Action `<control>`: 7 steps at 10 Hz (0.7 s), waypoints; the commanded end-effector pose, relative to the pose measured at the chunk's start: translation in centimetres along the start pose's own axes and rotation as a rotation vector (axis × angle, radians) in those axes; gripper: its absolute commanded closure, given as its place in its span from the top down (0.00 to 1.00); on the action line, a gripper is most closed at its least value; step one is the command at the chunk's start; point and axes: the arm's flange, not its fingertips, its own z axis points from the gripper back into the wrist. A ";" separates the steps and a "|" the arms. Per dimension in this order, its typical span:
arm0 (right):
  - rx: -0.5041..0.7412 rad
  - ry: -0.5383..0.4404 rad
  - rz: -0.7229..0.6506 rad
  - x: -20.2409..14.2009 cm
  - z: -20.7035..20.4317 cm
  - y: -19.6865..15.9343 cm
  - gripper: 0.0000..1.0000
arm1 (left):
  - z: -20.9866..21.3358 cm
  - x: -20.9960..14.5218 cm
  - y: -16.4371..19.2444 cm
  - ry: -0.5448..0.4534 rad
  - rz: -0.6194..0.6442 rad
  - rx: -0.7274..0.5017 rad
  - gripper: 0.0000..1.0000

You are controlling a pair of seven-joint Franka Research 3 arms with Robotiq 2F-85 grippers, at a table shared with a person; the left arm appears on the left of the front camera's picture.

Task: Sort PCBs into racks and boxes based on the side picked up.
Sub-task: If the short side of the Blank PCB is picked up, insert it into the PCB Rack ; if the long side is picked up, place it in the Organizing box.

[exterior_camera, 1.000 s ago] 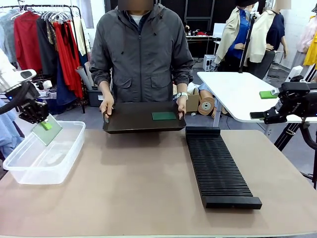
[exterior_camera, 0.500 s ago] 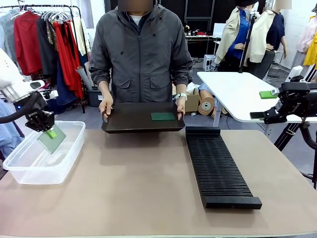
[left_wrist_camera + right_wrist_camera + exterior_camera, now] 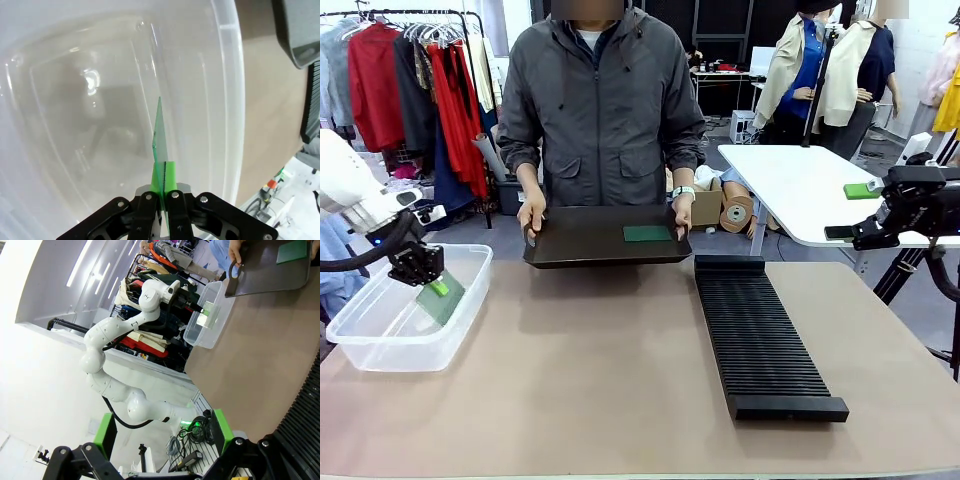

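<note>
Your left gripper [image 3: 437, 286] is pinched shut on one edge of a circuit board [image 3: 443, 301], with a green pad pressed flat against each face. The board hangs tilted below the fingers, its lower part down inside the clear tub [image 3: 380, 350]. In the left wrist view you see the board edge-on, running straight out from the fingertips toward the tub's floor. You cannot tell whether its far edge touches that floor. The tub's walls stand around the gripper, and nothing lies between the board and the floor beneath it.

Out past the left gripper, a person holds a black tray [image 3: 580, 243] by both ends at the far edge of the table [image 3: 570, 400]. A second board [image 3: 648, 233] lies flat on the tray, toward the end farther from your left gripper. The slotted rack [image 3: 760, 340] lies on the table beyond that, well apart from the tub.

Your right gripper [image 3: 162, 425] stands wide open with nothing between its pads. It is held up off the side of the table, apart from the rack.
</note>
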 end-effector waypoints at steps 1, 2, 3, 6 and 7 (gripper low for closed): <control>0.005 -0.005 0.009 0.1 0.0 0.2 1.00 | -0.7 0.6 0.8 -0.018 0.002 -0.017 0.00; 0.005 -0.005 0.009 0.1 0.0 0.2 1.00 | -1.3 0.9 1.2 -0.015 0.010 -0.008 0.00; 0.005 -0.005 0.009 0.1 0.0 0.2 1.00 | -1.6 1.0 1.4 -0.010 0.010 -0.004 0.00; 0.005 -0.005 0.009 0.1 0.0 0.2 1.00 | -0.6 1.0 0.9 -0.046 0.013 0.026 0.34; 0.005 -0.005 0.009 0.1 0.0 0.2 1.00 | -0.2 0.8 0.7 -0.046 0.017 0.038 0.54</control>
